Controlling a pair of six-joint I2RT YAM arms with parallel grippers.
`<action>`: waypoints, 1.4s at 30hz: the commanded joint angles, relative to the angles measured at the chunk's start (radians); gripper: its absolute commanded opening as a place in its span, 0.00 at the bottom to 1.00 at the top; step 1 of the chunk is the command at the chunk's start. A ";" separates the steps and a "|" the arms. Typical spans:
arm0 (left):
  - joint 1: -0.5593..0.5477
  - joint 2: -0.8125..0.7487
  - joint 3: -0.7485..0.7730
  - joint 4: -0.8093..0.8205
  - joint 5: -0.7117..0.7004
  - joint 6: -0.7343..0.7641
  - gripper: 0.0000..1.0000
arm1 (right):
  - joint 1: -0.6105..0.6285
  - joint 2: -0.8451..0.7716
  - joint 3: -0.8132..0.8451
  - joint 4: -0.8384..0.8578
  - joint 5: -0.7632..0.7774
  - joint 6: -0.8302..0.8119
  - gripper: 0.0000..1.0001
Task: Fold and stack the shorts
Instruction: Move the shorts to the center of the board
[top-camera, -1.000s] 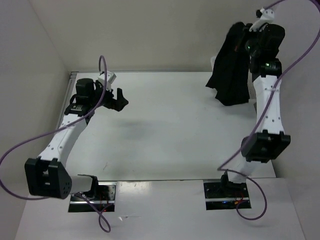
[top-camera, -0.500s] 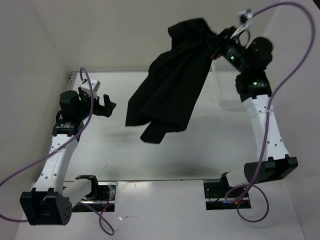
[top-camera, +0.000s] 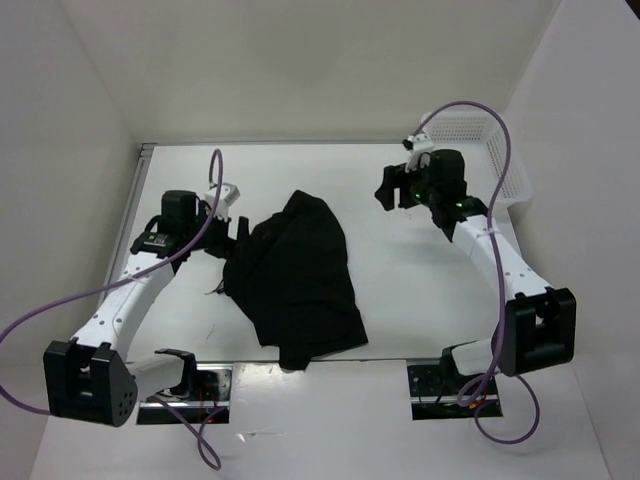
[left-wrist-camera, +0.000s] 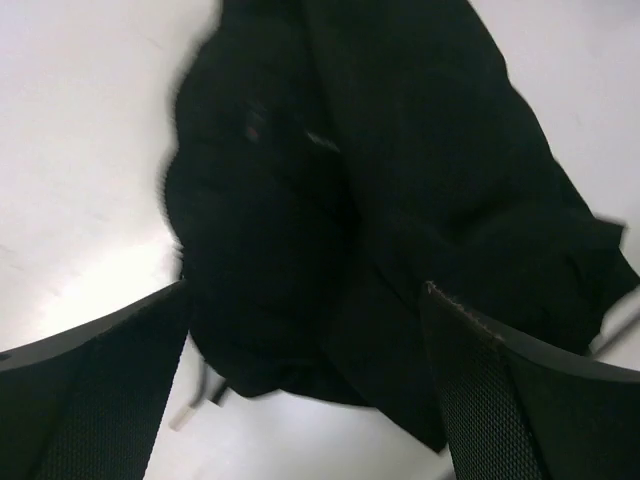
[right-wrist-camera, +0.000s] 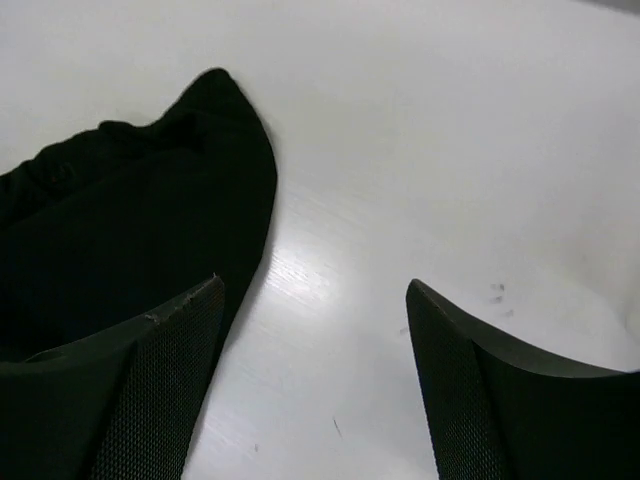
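The black shorts (top-camera: 298, 280) lie crumpled on the white table, left of the middle, reaching down to the near edge. My left gripper (top-camera: 238, 232) hangs open at their upper left edge; in the left wrist view the dark fabric (left-wrist-camera: 380, 200) fills the space ahead of its spread fingers (left-wrist-camera: 500, 390). Nothing sits between those fingers. My right gripper (top-camera: 388, 190) is open and empty, to the right of the shorts and apart from them. The right wrist view shows a pointed corner of the shorts (right-wrist-camera: 140, 220) at left, beyond its left finger (right-wrist-camera: 150, 380).
A white mesh basket (top-camera: 500, 150) stands at the back right corner of the table (top-camera: 420, 290), behind the right arm. White walls close in on the left, back and right. A purple cable loops over each arm.
The right gripper swung the shorts from the back right across the table, opened and let them go. They now lie on the table. The left gripper moved toward the near edge, up to the fabric.
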 joint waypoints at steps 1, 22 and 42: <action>-0.035 0.014 -0.028 -0.152 0.056 0.004 1.00 | 0.125 0.076 0.090 0.103 0.134 -0.119 0.79; 0.252 -0.220 -0.154 0.181 -0.212 0.004 1.00 | 0.627 0.897 0.770 0.056 0.190 -0.119 0.98; 0.332 -0.236 -0.166 0.199 -0.077 0.004 1.00 | 0.701 0.839 0.761 -0.020 0.400 -0.129 0.00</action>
